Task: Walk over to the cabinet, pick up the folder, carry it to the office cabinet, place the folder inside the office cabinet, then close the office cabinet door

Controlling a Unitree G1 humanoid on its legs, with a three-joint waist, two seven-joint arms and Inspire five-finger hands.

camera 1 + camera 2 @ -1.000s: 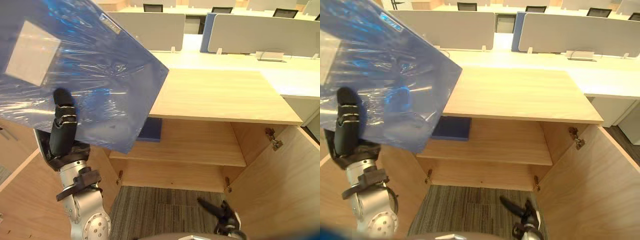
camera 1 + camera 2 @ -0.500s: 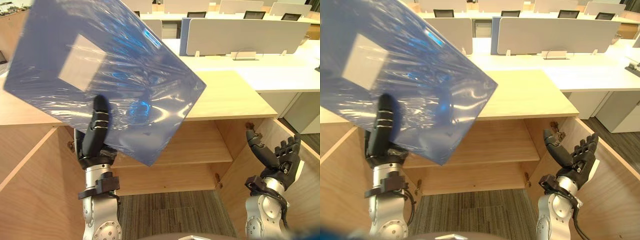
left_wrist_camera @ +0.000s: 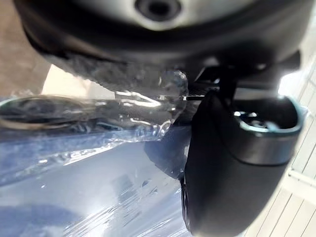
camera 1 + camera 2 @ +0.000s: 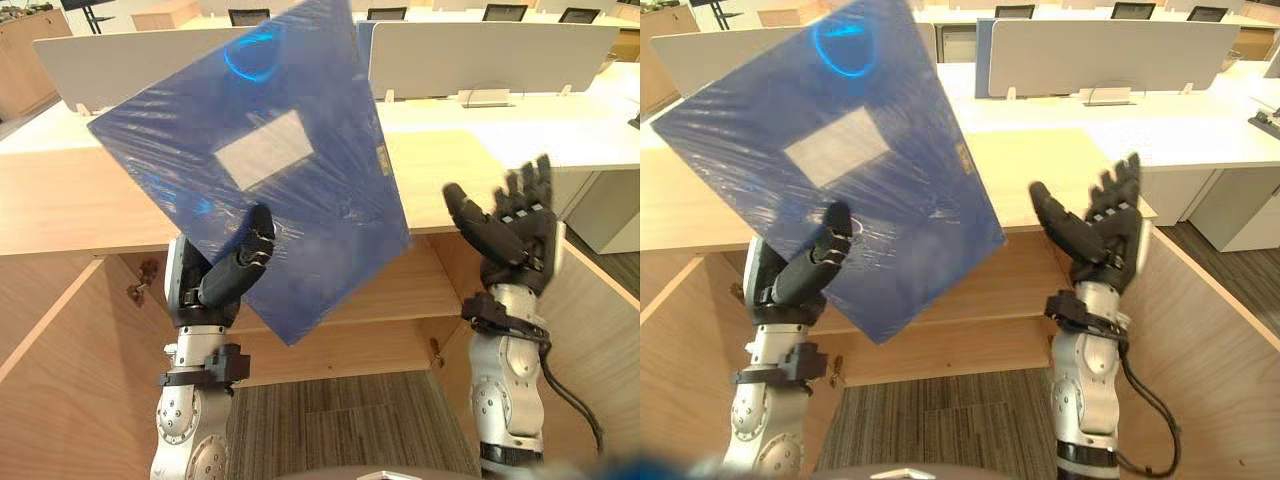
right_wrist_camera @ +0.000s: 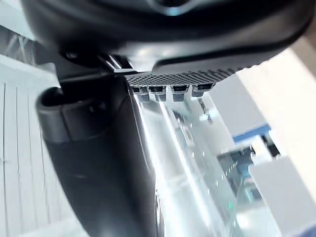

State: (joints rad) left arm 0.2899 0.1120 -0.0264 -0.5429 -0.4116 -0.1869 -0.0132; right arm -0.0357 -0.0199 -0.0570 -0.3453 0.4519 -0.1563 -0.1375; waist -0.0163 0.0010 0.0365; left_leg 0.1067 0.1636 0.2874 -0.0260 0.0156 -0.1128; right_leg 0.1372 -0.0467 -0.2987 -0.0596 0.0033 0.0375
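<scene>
Since half a second ago the right hand (image 4: 505, 230) has risen from beside the open right door to the level of the cabinet top, and the blue, film-wrapped rectangular folder (image 4: 330, 240) has swung to a steeper tilt, with one corner pointing down. Its broad face, bearing a pale rectangular label (image 4: 265, 150), hides the left part of the light wooden office cabinet (image 4: 460, 180) and most of the inner shelf (image 4: 425, 290). The fingers of the left hand (image 4: 225, 282) lie behind the folder and cannot be made out; its thumb curls over the front face near the lower edge and clamps the folder, as the left wrist view confirms with the thumb pressed into wrinkled film. The folder is held in the air in front of the cabinet opening, clear of the shelf. The right hand stands upright with its fingers spread and released, palm turned toward the folder, just beside its right edge but apart from it. Both cabinet doors, left (image 4: 50, 410) and right (image 4: 605, 330), stand open and are cut off by the edges of the head views. Grey desk partitions (image 4: 480, 55) run behind, and grey striped carpet (image 4: 340, 420) lies below.
</scene>
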